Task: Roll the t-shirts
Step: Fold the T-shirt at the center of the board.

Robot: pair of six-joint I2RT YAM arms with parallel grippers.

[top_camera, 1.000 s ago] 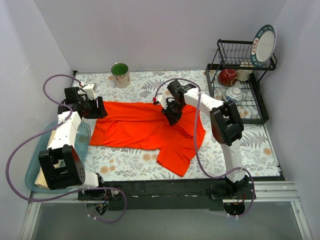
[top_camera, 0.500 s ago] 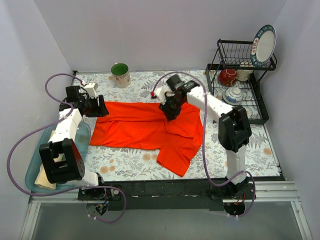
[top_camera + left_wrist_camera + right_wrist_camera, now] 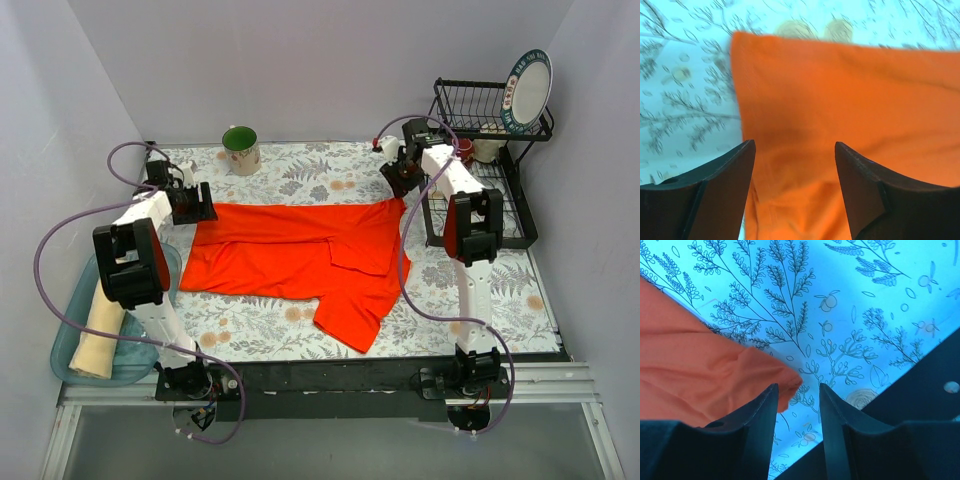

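The left fingers [image 3: 715, 200] stand apart over the far-left corner of the orange t-shirt [image 3: 290, 255], the right fingers [image 3: 752, 435] apart at its far-right corner. It lies flat on the worktop [image 3: 300, 165], not yet rolled; 1 cream t-shirt [image 3: 100, 330] looks rolled in the left tub [image 3: 62, 355].

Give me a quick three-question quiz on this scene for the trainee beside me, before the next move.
1. True or false: the bright orange-red fabric t-shirt is already rolled up.
2. Where does the pale cream-beige fabric shirt lie? A: in the black wire dish rack. B: in the blue plastic tub. C: under the green ceramic mug.
3. Fill in: the left gripper and right gripper both stand ____.
Key: 1 false, it lies spread flat; 2 B; 3 open.
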